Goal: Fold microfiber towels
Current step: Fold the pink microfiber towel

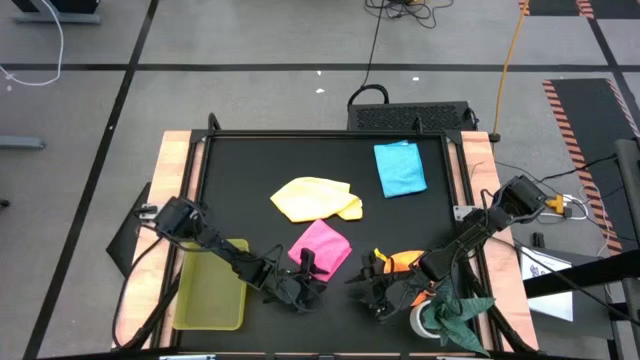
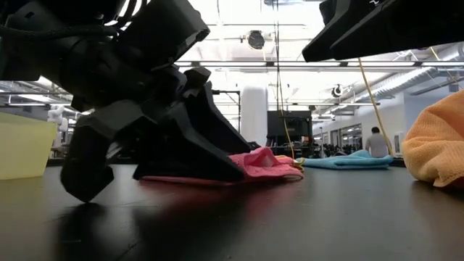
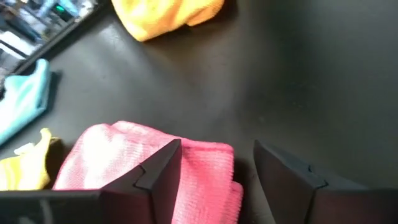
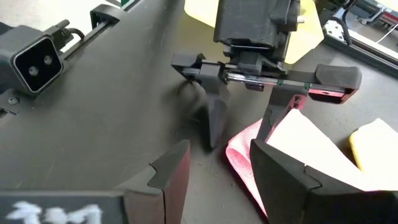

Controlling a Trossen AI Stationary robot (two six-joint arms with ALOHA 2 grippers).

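Four microfiber towels: pink (image 1: 321, 246), yellow (image 1: 315, 198), orange (image 1: 402, 262), blue (image 1: 400, 168).

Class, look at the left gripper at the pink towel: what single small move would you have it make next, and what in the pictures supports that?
Probably lift the left gripper clear of the pink towel. Its fingers stand open at the towel's near edge, gripping nothing, and the towel already lies doubled and flat. The yellow towel behind it looks loosely bunched, so that may be the next one.

I see a big room with a grey floor (image 1: 250, 40) — bright ceiling lights (image 2: 239, 11) and a white pillar (image 2: 254, 116) far behind.
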